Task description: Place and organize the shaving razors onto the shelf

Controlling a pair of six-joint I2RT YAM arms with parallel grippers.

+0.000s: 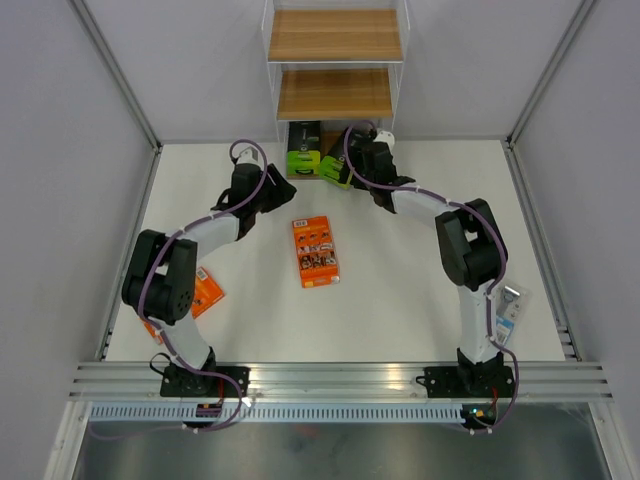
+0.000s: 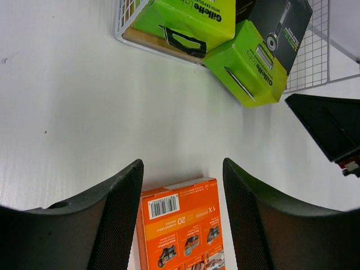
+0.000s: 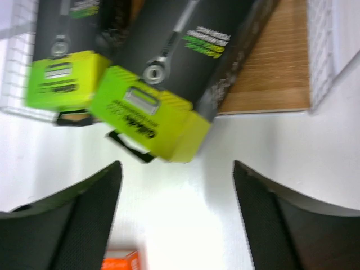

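Note:
The shelf (image 1: pixel 335 95) stands at the back middle. Two green-and-black razor packs lie at its bottom tier: one (image 1: pixel 303 160) inside, one (image 1: pixel 336 171) tilted and sticking out over the front edge. Both show in the left wrist view (image 2: pixel 185 19) (image 2: pixel 250 62) and the right wrist view (image 3: pixel 62 62) (image 3: pixel 152 107). An orange pack (image 1: pixel 315 252) lies mid-table, its end showing below my open, empty left gripper (image 1: pixel 275 197) (image 2: pixel 183 185). My right gripper (image 1: pixel 352 165) (image 3: pixel 177 191) is open and empty just in front of the tilted green pack.
A second orange pack (image 1: pixel 207 292) lies at the left, partly under the left arm. A light blue pack (image 1: pixel 508 305) lies at the right beside the right arm. The shelf's bottom wooden board (image 3: pixel 275 67) has white wire mesh sides.

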